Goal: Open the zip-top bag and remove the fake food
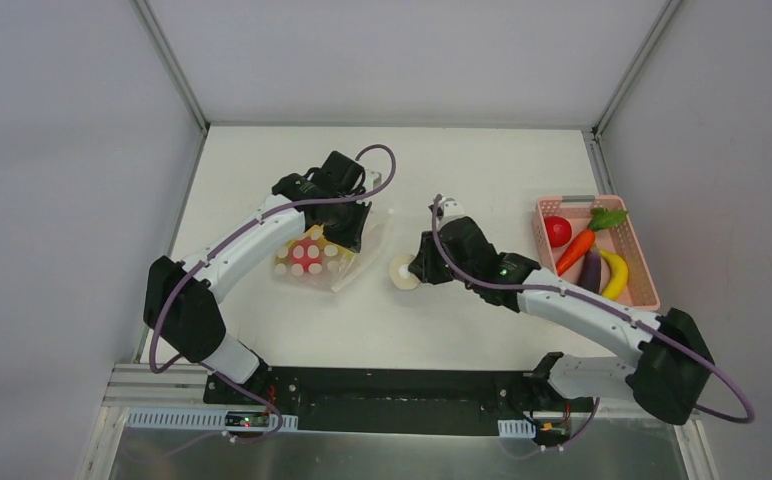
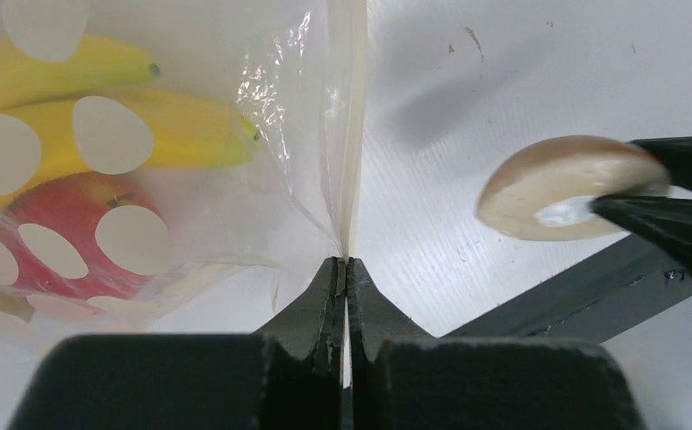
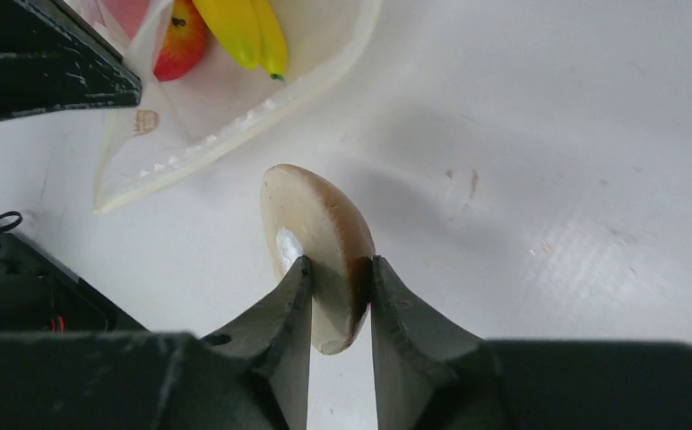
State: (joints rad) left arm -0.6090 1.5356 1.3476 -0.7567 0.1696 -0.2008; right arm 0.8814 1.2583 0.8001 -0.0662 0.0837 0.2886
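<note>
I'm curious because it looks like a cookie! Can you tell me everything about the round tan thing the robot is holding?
The round slice is a flat cream disc with a browner rim and a white patch near its middle, smooth like plastic. It is tilted, flat face mostly up, pinched between the fingers of the right tool over the white table, beside the zip-top bag but not touching it.

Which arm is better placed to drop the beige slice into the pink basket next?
Right. The right tool is shut on the beige slice, and the pink basket sits on its side; the left tool is pinching the zip-top bag.
</note>
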